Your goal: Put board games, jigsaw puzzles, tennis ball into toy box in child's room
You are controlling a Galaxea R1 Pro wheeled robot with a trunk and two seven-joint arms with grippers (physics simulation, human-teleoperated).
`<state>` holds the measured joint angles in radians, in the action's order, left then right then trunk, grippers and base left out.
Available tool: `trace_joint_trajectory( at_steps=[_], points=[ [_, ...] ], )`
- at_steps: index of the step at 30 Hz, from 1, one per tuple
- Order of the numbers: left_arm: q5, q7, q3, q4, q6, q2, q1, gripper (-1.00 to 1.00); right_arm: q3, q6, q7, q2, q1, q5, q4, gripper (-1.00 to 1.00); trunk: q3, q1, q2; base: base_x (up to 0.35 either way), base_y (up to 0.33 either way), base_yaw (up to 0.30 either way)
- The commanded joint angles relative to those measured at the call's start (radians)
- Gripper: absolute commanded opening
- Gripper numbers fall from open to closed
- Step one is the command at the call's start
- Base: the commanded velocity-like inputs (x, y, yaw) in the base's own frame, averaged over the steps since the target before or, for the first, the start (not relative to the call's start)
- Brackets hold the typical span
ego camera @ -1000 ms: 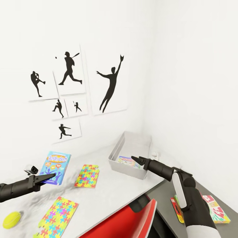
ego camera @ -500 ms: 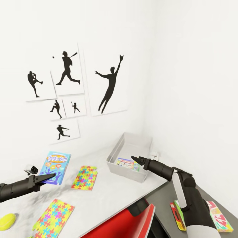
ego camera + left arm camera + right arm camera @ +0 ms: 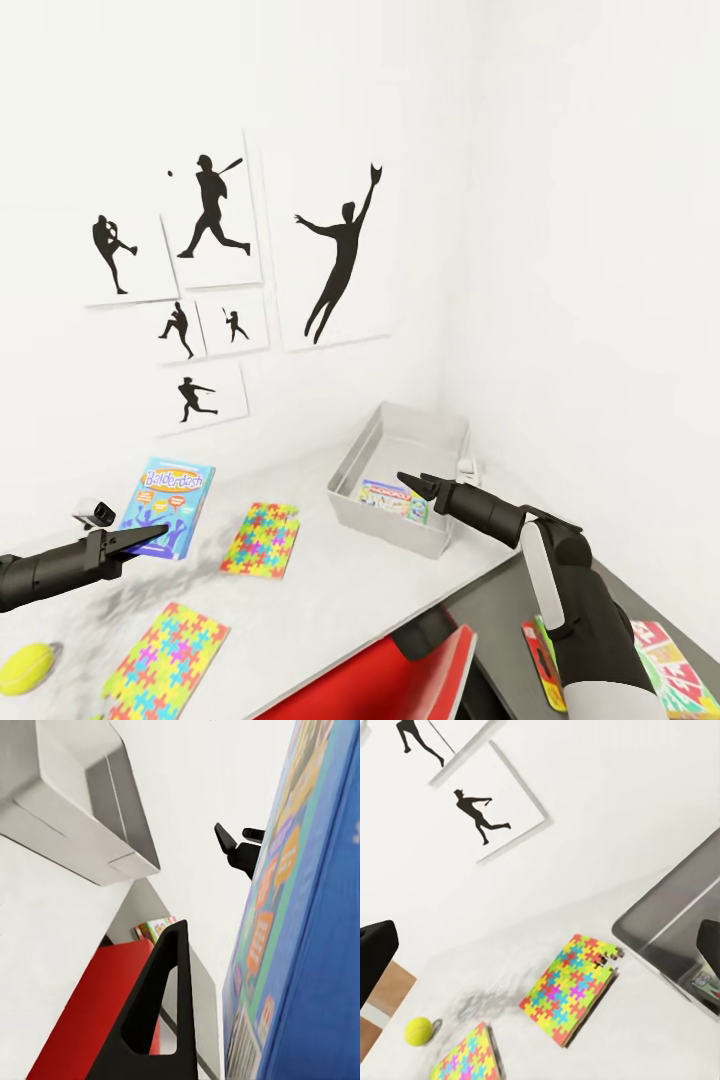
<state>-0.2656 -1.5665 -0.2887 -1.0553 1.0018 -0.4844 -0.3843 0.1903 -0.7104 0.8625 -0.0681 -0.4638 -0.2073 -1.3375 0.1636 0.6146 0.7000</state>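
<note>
Now your left hand (image 3: pixel 150 535) holds the blue game (image 3: pixel 168 492) over the speckled table (image 3: pixel 330 590); your right hand (image 3: pixel 415 483) gapes wide above the box (image 3: pixel 400 470) in the white corner, puzzles (image 3: pixel 262 540) and ball (image 3: pixel 27 668) lying apart.

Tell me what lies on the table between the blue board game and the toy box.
In the head view, one jigsaw puzzle lies flat on the table between the blue board game and the toy box, apart from both.

Smooth grey plastic toy box (image 3: pixel 444 532) (matt walls) on speckled table (image 3: pixel 330 590).
</note>
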Motion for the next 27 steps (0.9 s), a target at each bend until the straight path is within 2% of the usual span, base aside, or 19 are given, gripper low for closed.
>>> trace_joint_trajectory(
  at_steps=[1, 19, 27],
  points=[
    [0.001, -0.004, 0.0, 0.0, 0.011, 0.0, -0.001, -1.0, 0.002, -0.006, 0.003, -0.001, -0.001, -0.003, 0.0, 1.0, 0.002, 0.0, 0.001, 0.084, 0.032, 0.0],
    [0.0, -0.004, 0.0, 0.0, 0.011, 0.0, -0.001, -1.0, 0.001, -0.005, 0.001, -0.001, -0.001, -0.001, 0.001, 1.0, 0.002, 0.0, 0.001, 0.049, 0.008, 0.0],
    [0.0, -0.004, 0.0, 0.0, 0.011, 0.0, -0.001, -1.0, 0.001, 0.024, 0.001, -0.001, -0.001, -0.001, 0.003, 1.0, 0.002, 0.0, 0.001, 0.009, 0.0, 0.0]
  ],
)
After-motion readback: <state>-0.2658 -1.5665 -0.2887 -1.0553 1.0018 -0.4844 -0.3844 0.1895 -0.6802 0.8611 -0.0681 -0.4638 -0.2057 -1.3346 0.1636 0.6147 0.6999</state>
